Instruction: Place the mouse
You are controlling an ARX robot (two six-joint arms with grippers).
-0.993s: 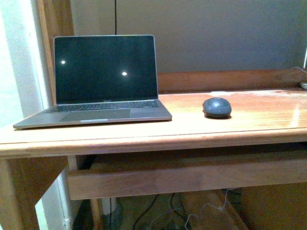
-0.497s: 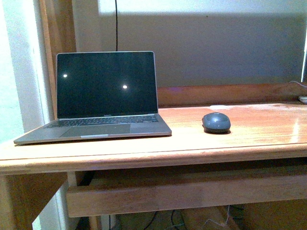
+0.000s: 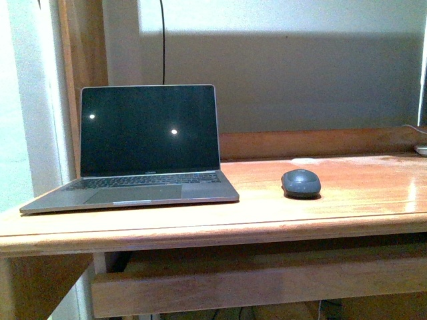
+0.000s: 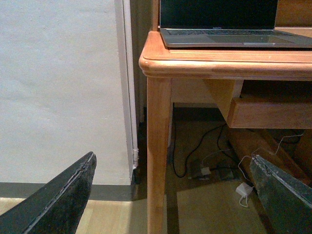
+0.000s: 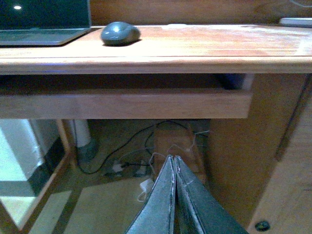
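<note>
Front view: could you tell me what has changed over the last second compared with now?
Only the camera's aim shifted: the laptop, mouse and desk all sit lower in the picture, with more wall above. On the desk nothing moved; the mouse lies beside the laptop as before, and nothing was grasped or released.

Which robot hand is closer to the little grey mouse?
Probably the right gripper: shut, below the desk, facing the mouse. The left gripper hangs open by the desk's laptop-side corner.
</note>
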